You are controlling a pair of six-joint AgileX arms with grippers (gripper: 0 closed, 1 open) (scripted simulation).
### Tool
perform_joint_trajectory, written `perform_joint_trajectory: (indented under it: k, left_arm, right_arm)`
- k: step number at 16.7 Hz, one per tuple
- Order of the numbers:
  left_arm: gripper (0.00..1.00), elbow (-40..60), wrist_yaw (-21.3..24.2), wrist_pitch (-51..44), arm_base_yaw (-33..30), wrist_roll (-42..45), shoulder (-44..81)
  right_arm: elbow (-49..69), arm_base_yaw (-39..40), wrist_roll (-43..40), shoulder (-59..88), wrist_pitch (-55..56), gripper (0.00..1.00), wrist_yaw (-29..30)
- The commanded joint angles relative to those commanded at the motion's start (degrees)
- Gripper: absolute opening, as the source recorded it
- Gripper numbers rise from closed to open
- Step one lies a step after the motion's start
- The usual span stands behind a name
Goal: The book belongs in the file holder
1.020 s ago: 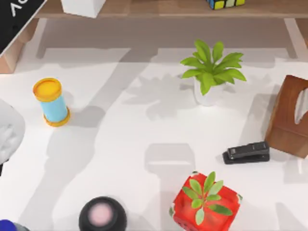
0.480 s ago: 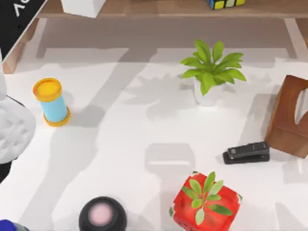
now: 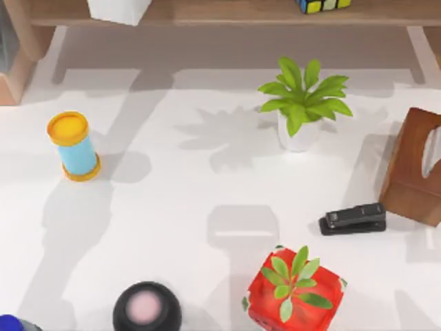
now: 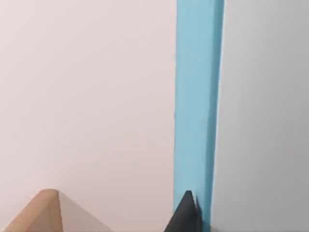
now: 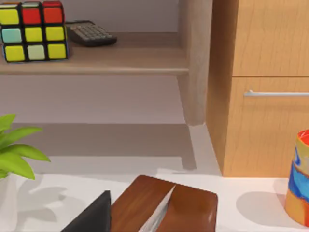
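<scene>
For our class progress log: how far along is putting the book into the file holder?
Done: unconfirmed. The tan light-wood file holder stands at the table's far left corner, greyish inside partly seen; whether the black-covered book sits inside cannot be told. In hand: the book, at the left gripper's fingers; the left wrist view faces a tan wood edge, probably the holder. Left: confirm the book is seated.

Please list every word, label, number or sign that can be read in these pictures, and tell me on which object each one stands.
No text can be read in any view.
Calculator on the shelf: its keys are too small to read.
Colour cube: plain coloured squares, no marks.
Stapler, tissue box, yellow-topped cylinder: no lettering visible.
</scene>
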Motion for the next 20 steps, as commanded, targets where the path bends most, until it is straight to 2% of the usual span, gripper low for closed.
perform_joint_trajectory:
  k: [6, 13, 17, 20]
  left_arm:
    - [0.00, -17.4, 6.9, 8.2, 21.4, 17.8, -8.5]
    - [0.00, -47.6, 18.4, 19.3, 48.8, 44.6, -12.2]
    - [0.00, -65.0, 26.8, 26.5, 59.9, 59.7, -12.2]
    - [0.00, -76.2, 33.8, 32.4, 64.4, 69.9, -12.1]
  right_arm:
    - [0.0, 0.0, 0.0, 0.0, 0.0, 1.00, 0.0]
    - [0.0, 0.0, 0.0, 0.0, 0.0, 1.00, 0.0]
    - [0.0, 0.0, 0.0, 0.0, 0.0, 1.00, 0.0]
    - [0.0, 0.0, 0.0, 0.0, 0.0, 1.00, 0.0]
